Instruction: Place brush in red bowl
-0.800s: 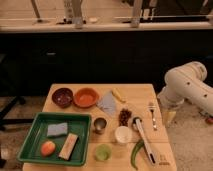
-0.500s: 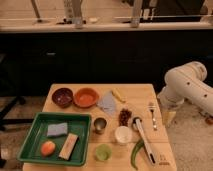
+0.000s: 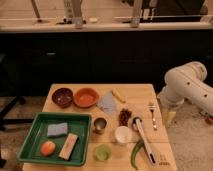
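The brush (image 3: 144,142) is seen lying flat near the front right corner of the wooden table (image 3: 140,95), with its white handle just beside the green pepper (image 3: 135,153) and its dark head pointed toward the back, near a white cup (image 3: 123,135). The red bowl (image 3: 86,97) is found well apart from it at the back left, beside a dark maroon bowl (image 3: 62,96). The gripper (image 3: 169,118) is held off the table's right edge beneath the white arm, its fingers spread and nothing held between them.

Slim white-handled brush (image 3: 144,142) flat at front right, dark head rearward; red bowl (image 3: 86,97) upright, well apart, rear left.
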